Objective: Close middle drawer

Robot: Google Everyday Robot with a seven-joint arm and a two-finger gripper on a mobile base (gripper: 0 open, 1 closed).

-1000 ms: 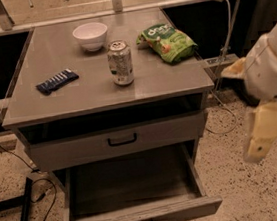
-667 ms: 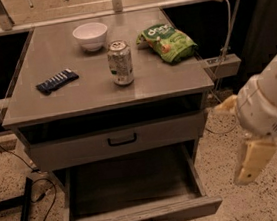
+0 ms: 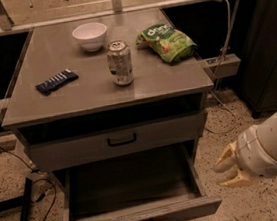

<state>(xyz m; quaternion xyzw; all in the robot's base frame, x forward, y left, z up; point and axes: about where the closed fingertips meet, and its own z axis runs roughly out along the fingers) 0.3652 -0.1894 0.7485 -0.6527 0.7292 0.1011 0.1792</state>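
Gripper, pale yellowish two-finger unit on a white arm, hangs low at right, just off the cabinet's front right corner, apart from everything; fingers point left toward the cabinet w/ only a narrow gap between them, holding nothing.

Wide grey wooden middle drawer w/ a small dark centre pull is pulled far out at the bottom of view, interior looks bare, its flat front nearest the camera. Above it sits the upper grey drawer front w/ a like dark handle, pushed nearly flush.

On the grey cabinet top: white ceramic bowl at back, silver drinks can upright in the middle, green crinkly chip bag to its right, dark blue flat packet at left.

Black cable trails over the speckled floor left of the drawer. Grey power strip hangs right of the cabinet, behind the arm.
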